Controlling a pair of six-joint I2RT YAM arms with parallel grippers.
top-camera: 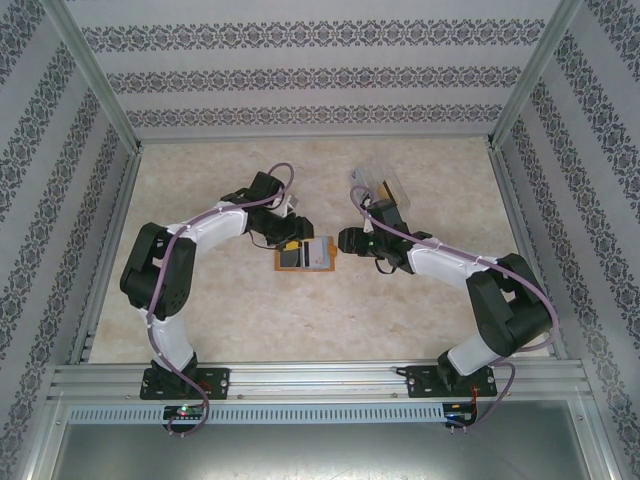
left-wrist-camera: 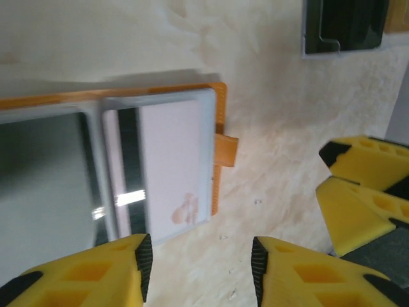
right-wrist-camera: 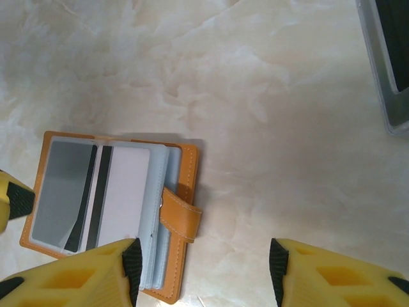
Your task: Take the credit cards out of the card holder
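Card holder (top-camera: 304, 256) open and flat on the table (right-wrist-camera: 268, 96), mid-way between the arms. Credit cards (right-wrist-camera: 124, 192) still tucked in the grey-blue pockets, pale one with a dark stripe uppermost; none out. Left gripper (left-wrist-camera: 199, 256) at its edge, fingers apart, empty. Right gripper (right-wrist-camera: 201, 262) by the tab side, likewise apart, empty. Judged early: opened only, all pulling left.

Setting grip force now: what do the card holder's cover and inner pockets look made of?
Card holder cover: matte orange-tan leather or imitation, can't tell which; its tab bends softly. Pockets: thin translucent grey-blue plastic, glossy; a card's dark stripe shows through, likely slippery.
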